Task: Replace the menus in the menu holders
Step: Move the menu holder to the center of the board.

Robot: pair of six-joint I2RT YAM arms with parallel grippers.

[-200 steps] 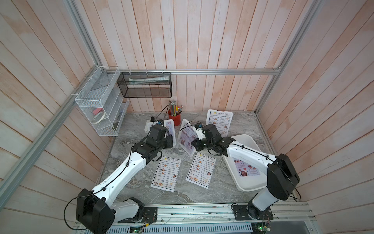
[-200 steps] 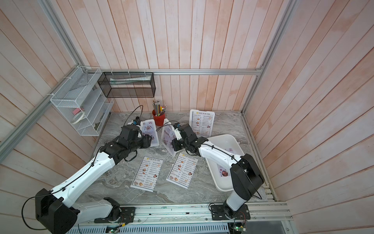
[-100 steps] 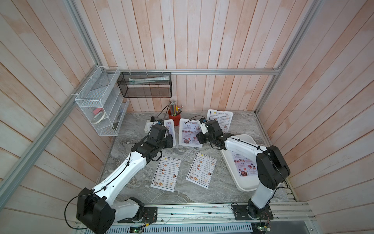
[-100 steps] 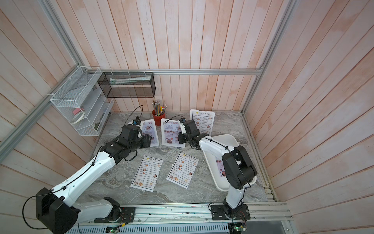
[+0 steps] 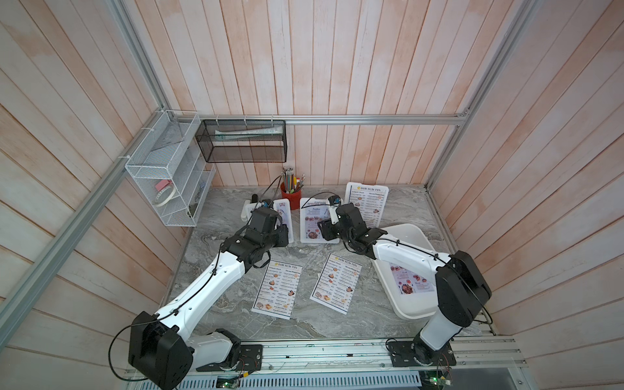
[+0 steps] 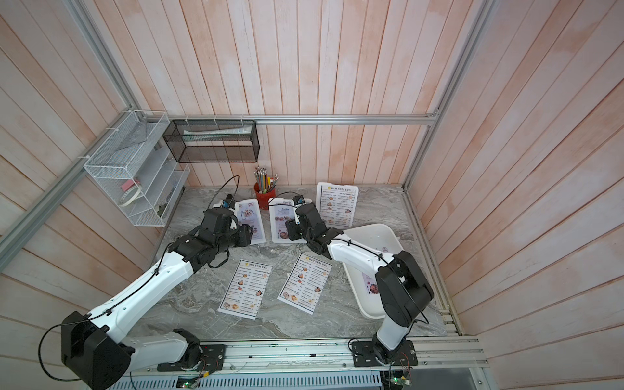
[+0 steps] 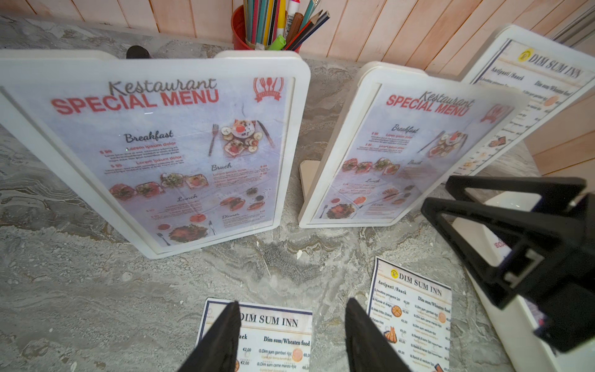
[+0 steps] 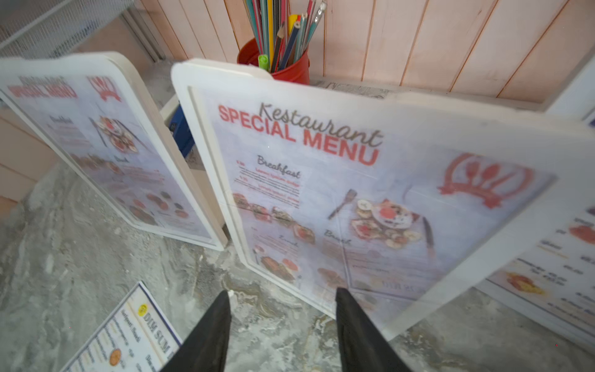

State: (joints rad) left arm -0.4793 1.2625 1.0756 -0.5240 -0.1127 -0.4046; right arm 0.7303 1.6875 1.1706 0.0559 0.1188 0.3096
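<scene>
Three white menu holders stand at the back in both top views. The left holder (image 5: 283,216) (image 7: 154,151) and middle holder (image 5: 314,221) (image 8: 370,199) each show a lilac "SPECIAL MENU" sheet. The right holder (image 5: 368,202) shows a "DIM SUM INN" menu. Two loose "DIM SUM INN" menus (image 5: 277,288) (image 5: 336,283) lie flat in front. My left gripper (image 7: 293,302) hovers open over the table before the left holder, holding nothing. My right gripper (image 8: 283,291) is open just in front of the middle holder's lower edge, with nothing between its fingers.
A shallow white tray (image 5: 405,236) at the right holds a lilac menu (image 5: 410,280), partly under my right arm. A red pencil cup (image 5: 291,194) stands behind the holders. Wire baskets (image 5: 169,175) hang on the left wall.
My right gripper carried the middle holder back, stood it facing front beside the others, then opened and let it go. The left arm has not moved.
</scene>
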